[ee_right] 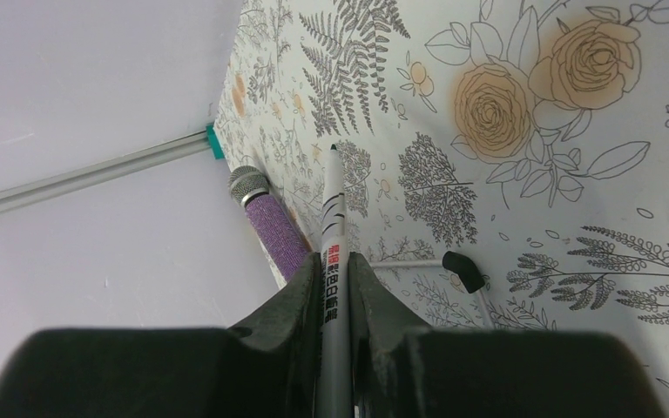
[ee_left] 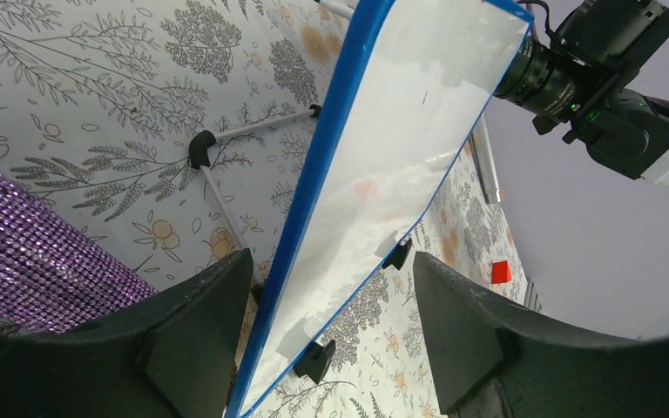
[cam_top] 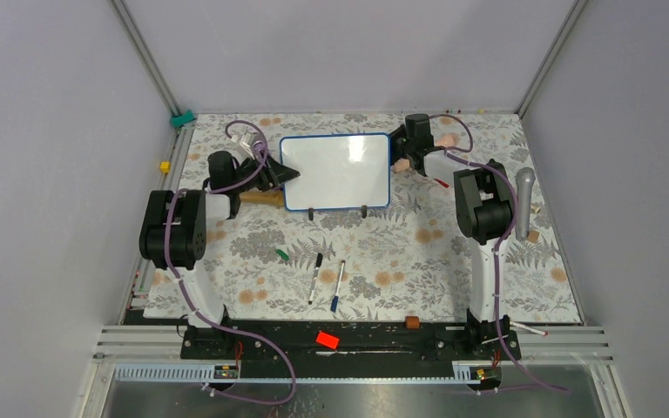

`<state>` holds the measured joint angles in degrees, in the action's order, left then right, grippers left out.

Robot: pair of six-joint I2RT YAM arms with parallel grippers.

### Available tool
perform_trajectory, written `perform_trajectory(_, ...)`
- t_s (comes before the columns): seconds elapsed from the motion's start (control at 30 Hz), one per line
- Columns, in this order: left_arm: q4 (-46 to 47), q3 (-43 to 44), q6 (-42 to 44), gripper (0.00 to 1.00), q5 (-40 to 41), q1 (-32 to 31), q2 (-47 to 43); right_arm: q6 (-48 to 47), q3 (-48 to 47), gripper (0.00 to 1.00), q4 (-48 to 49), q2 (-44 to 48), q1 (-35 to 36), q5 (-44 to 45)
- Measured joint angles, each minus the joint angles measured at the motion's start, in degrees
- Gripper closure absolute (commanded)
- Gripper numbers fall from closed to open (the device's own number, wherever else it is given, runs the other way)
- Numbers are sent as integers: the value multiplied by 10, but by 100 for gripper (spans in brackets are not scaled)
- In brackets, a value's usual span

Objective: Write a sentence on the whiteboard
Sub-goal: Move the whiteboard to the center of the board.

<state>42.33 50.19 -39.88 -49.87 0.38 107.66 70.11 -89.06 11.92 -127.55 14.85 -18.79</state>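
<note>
Left hand [cam_top: 272, 174] sits at the left edge of the whiteboard [cam_top: 335, 171] in the overhead view, and the right hand [cam_top: 403, 159] is just off the board's right edge. The board stands on its two feet at the far middle of the table [cam_top: 418, 261]. Its face is blank, so nothing is written yet. Two loose pens [cam_top: 315, 277] lie in front of the board, towards the arm bases. From the left wrist, the fingers [ee_left: 196, 322] stand wide apart on either side of the board's blue rim and grip nothing; whether either one touches the rim I cannot tell. From the right wrist, the right hand is closed tight on a marker [ee_right: 334, 196] whose tip points out over the table. The board is out of this view, and whether the cap is off is hard to make out. I judge the step to be steadying the board before writing. Next, the left hand should close on the rim and the marker tip must be brought round to the blank face.
</note>
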Motion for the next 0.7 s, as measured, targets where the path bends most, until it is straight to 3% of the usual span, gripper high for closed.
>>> perform_trajectory(0.7,-34,-73,39,34,30,-52,-70,-5,90,100,15,33,-15,-8)
